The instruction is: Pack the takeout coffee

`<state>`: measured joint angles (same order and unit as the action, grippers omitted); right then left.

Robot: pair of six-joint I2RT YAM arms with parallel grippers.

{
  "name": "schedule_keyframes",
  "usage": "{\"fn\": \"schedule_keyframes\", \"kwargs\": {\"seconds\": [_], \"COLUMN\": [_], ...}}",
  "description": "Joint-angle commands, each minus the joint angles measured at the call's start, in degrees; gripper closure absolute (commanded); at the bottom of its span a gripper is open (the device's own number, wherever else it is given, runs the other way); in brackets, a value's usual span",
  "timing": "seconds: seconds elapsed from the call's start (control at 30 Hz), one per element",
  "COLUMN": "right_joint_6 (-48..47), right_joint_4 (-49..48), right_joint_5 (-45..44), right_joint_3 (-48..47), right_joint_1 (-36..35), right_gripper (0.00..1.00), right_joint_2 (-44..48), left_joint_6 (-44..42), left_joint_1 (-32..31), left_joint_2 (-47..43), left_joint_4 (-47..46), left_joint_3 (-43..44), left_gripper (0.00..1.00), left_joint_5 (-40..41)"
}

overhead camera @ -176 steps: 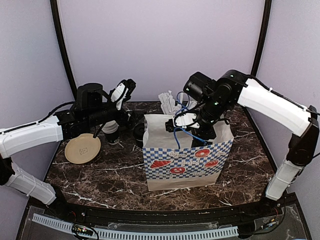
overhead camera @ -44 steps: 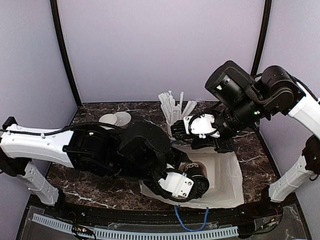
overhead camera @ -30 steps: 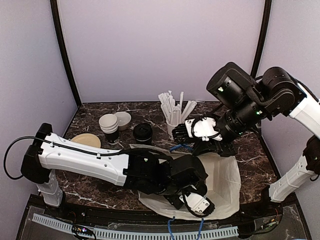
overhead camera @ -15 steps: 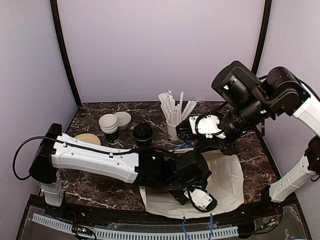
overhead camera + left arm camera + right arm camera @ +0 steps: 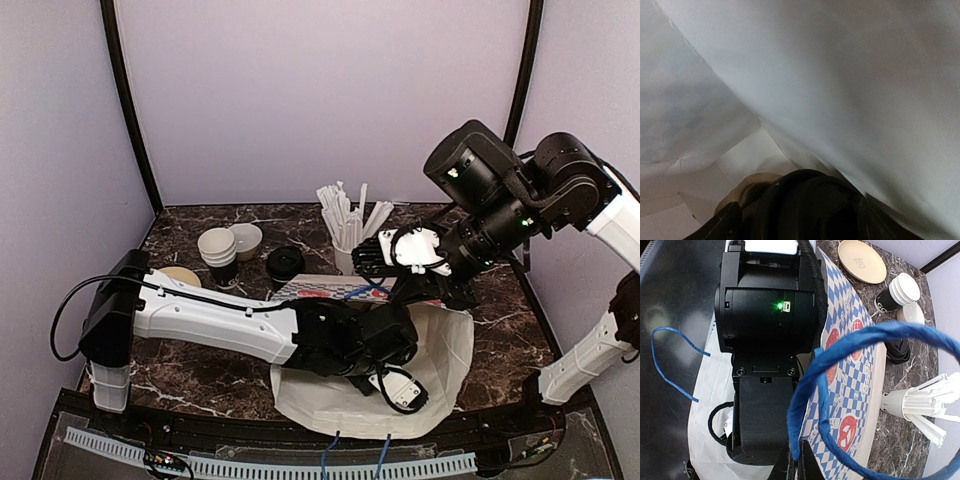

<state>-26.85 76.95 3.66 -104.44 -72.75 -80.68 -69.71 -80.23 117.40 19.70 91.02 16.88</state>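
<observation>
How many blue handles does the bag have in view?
2: the raised handle pinched in the right gripper, the slack handle trailing off the near side of the bag.

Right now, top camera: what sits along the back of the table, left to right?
tan plate → stack of cups → black lids → cup of straws
</observation>
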Motion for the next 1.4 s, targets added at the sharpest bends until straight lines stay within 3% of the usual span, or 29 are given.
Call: {"fn": "schedule_keyframes", "kwargs": {"seconds": [0.0,0.43,1.0,1.03,1.2,1.37], "right_joint_6": [0.8,0.6,0.1,0.2,0.4,0.4], "right_joint_4": [-1.2,-1.0,-0.3,-0.3,-0.4,-0.1], "right_joint_5": [1.5,0.0,0.1,0.1,0.5,1.3], "right_joint_3": [-1.9,0.1,4.5,4.4,3.8,3.6], "right_joint_1": [-0.1,2.5,3.6,3.6,3.6,3.7], "right_gripper": [1.0,1.0,1.0,1.0,1.0,1.0], "right_joint_2": [0.4,1.4,2.2,2.2,1.8,1.4], "left_joint_6": [0.2,10.6,25.4,25.9,26.2,23.2], "left_joint_1": [0.3,1.0,2.4,2.6,2.9,2.5], "left_joint_2": [-1.9,-8.2,-16.0,-16.3,-16.5,-15.4], "left_joint_4": [-0.5,6.8,8.8,8.7,7.7,9.6], "left_joint_3": [1.6,5.9,7.5,7.4,3.1,1.0], "left_gripper": [0.22,0.41,0.46,0.46,0.21,0.09], "left_joint_5": [0.9,-5.1,-21.4,-21.7,-21.3,-17.7]}}
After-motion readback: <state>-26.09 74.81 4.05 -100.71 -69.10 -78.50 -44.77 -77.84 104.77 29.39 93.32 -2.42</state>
